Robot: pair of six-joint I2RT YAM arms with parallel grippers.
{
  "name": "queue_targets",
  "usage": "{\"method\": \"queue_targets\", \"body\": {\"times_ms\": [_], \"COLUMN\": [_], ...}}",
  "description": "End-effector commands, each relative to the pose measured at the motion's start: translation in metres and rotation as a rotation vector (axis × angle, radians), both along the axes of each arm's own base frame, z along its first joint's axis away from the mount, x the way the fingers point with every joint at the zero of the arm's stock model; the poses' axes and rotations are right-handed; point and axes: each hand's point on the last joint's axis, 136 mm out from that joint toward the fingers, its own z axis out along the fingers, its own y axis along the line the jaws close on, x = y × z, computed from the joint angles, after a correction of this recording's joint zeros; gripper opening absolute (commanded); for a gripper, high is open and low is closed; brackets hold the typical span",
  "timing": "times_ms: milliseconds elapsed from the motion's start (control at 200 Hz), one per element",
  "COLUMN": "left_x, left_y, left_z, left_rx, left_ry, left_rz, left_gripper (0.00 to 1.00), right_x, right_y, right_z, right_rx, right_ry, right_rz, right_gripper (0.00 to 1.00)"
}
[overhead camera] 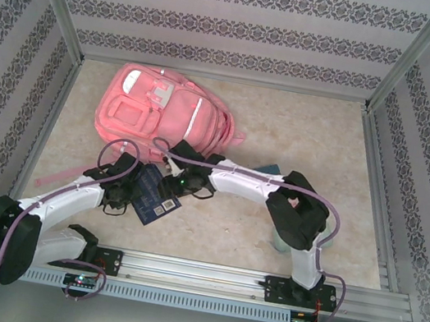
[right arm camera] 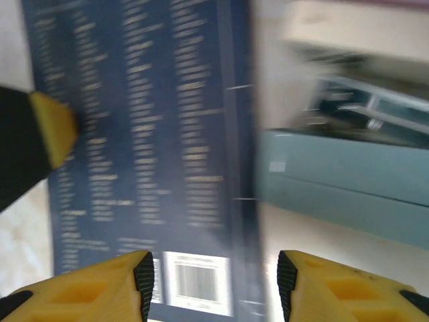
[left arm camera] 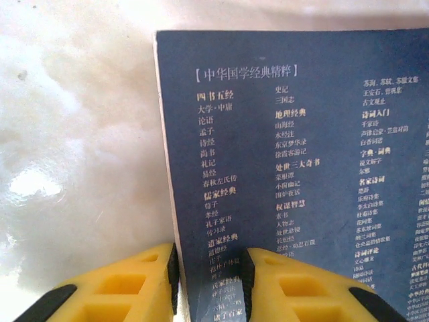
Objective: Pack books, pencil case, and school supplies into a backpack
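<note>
Nearest the bases, the left end effector (left arm camera: pixel 210 285) has its 2 yellow fingers set narrowly on either side of the left edge of a navy book (overhead camera: pixel 155 195). Whether they pinch it I cannot tell. The book sits between the 2 end effectors, its back cover of Chinese lettering and a barcode facing up. The right end effector (right arm camera: pixel 214 282) hovers at the barcode corner, jaws wide apart and clamping nothing. Beyond it, a teal book (right arm camera: pixel 335 178) lies flat on the pale tabletop (overhead camera: pixel 311 136). Farthest back, left of centre, lies the pink backpack (overhead camera: pixel 161 110), just beyond the navy book.
</note>
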Motion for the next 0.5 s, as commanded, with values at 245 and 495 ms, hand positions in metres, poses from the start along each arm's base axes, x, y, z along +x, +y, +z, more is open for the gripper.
{"method": "queue_targets", "body": {"times_ms": [245,495], "left_x": [-0.013,-0.011], "left_y": [0.001,-0.002], "left_z": [-0.014,-0.016], "left_rx": [0.004,-0.003], "left_ry": [0.062,0.068], "left_rz": [-0.033,-0.041], "left_gripper": [0.31,0.3], "right_x": [-0.002,0.001], "right_y": [-0.014,-0.012], "right_z": [-0.049,-0.035], "right_rx": [-0.112,-0.076], "right_ry": [0.117,0.096], "right_rz": [-0.038,-0.053], "right_gripper": [0.57,0.56]}}
